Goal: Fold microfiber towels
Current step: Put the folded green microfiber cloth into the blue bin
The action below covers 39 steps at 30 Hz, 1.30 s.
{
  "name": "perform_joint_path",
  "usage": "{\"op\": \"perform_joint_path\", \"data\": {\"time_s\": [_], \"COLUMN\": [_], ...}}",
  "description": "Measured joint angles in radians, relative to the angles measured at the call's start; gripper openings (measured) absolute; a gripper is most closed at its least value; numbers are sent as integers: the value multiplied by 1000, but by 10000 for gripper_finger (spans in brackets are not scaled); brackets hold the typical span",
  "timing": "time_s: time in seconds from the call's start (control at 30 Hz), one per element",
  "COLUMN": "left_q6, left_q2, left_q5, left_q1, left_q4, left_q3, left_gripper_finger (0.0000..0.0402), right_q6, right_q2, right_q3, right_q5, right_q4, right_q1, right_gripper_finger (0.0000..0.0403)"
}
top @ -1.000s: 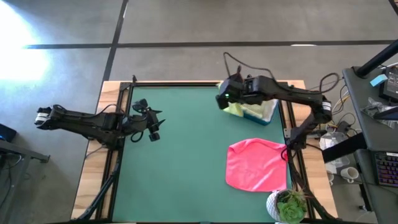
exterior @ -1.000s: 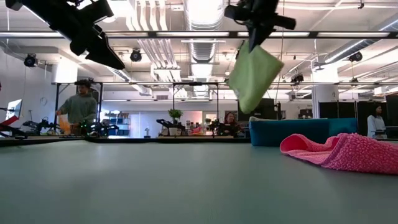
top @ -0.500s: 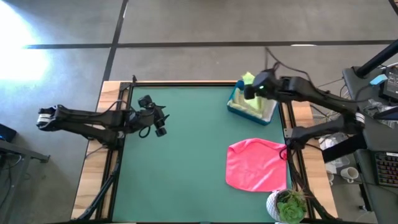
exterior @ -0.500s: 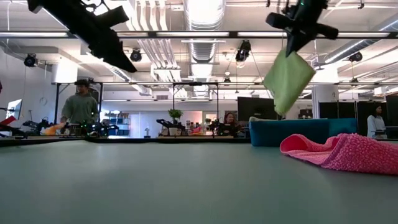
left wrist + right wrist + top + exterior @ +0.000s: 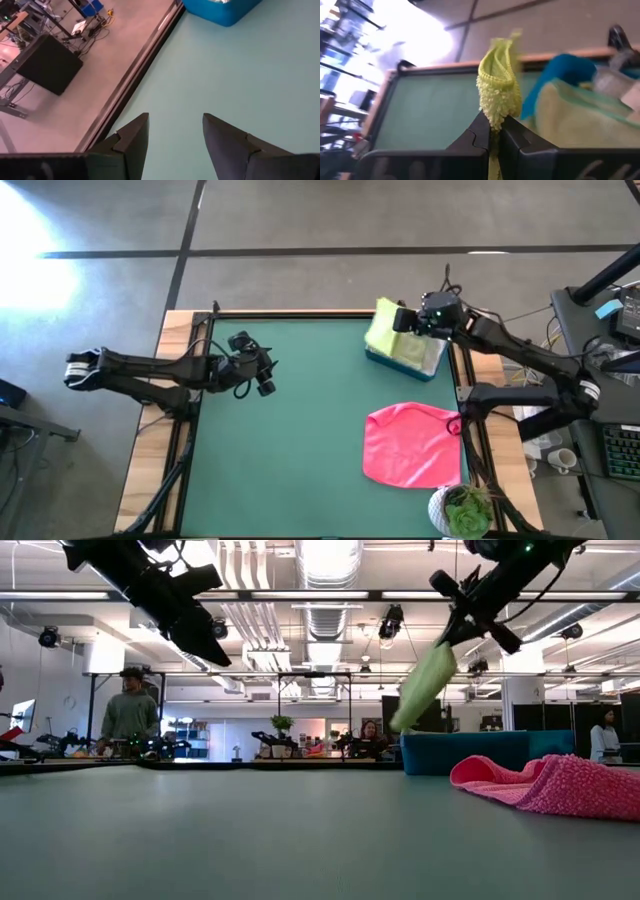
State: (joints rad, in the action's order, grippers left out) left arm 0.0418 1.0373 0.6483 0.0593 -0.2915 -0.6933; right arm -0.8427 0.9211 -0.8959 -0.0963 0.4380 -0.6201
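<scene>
Two arms show from above: we see the right fingers clamped on the lime green towel over the blue bin; the pink towel lies on the tabletop below them. Low view: towel dangles beneath those fingers. Left wrist: left fingers apart, tabletop between. Right wrist: towel pinched, sticking out beyond the fingertips.
</scene>
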Motion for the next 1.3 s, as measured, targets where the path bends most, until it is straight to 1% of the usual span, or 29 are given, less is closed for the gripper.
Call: {"op": "perform_joint_path", "data": {"time_s": [0.07, 0.17, 0.23, 0.3, 0.47, 0.63, 0.83, 0.97, 1.13, 1.3], "left_q6": [0, 0, 0, 5, 75, 76, 76, 76, 72, 71], "left_q2": [3, 4, 4, 4, 4, 3, 3, 3, 3, 3], "left_q5": [0, 0, 0, 0, 0, 0, 0, 0, 0, 0], "left_q1": [1, 6, 12, 21, 41, 53, 56, 59, 60, 60], "left_q4": [-1, -1, -1, -1, -1, 5, 9, 6, 4, 5], "left_q3": [0, 0, 0, 0, 0, 0, -20, -23, -26, -26], "left_gripper_finger": [171, 171, 171, 171, 171, 171, 171, 171, 171, 171], "right_q6": [-17, -41, -43, -30, 37, 91, 154, 156, 145, 154], "right_q2": [15, 40, 55, 72, 114, 183, 265, 299, 293, 265], "right_q3": [0, 1, 2, 9, 50, 72, 73, 76, 76, 70], "right_q5": [0, -7, -35, -74, -115, -225, -271, -261, -220, -210], "right_q4": [44, 161, 253, 309, 295, 283, 277, 277, 276, 281], "right_q1": [0, -12, -27, -36, -69, -107, -150, -163, -161, -162], "right_gripper_finger": [8, 8, 8, 8, 8, 8, 8, 8, 10, 31]}}
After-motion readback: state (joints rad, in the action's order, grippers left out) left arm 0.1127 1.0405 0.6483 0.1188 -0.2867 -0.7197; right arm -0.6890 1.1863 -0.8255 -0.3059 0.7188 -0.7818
